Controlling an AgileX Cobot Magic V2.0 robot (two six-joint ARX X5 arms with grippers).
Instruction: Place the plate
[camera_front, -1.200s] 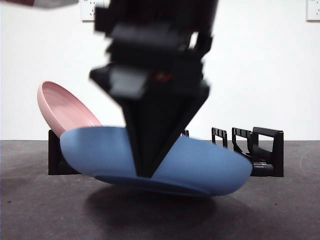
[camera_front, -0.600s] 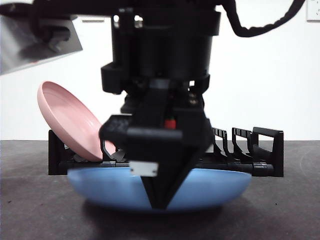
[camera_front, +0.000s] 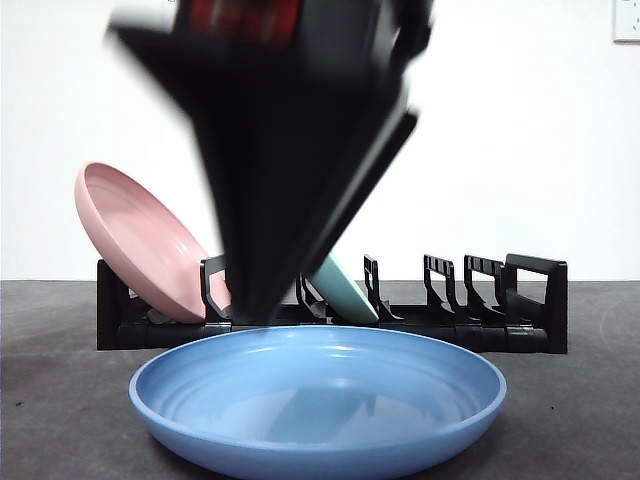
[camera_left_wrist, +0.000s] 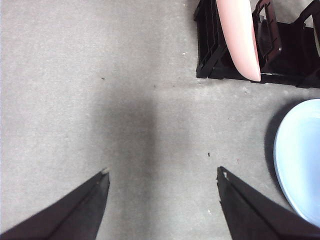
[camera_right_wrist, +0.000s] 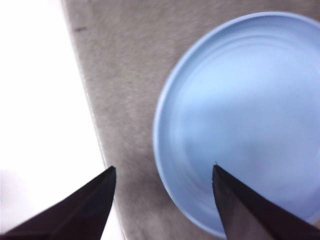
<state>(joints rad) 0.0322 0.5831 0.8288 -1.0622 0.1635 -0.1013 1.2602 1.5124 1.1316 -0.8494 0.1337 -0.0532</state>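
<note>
Blue plate (camera_front: 318, 400) flat on the desk (camera_front: 60, 400) before the black rack (camera_front: 530, 320), pink plate (camera_front: 140, 245) leaning in it. Right gripper (camera_right_wrist: 162, 172) above the blue plate, fingers released, grasping nothing. Left gripper (camera_left_wrist: 162, 172) likewise spread over bare desk.

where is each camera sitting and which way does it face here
Front view: low at table height, looking level across the blue plate to the black rack holding a pink plate; a blurred dark arm hangs above.
Left wrist view: above the table, looking down; the left end effector is open, over bare tabletop.
Right wrist view: looking down; the right end effector is open, over the blue plate's rim.
All three views show the blue plate.
</note>
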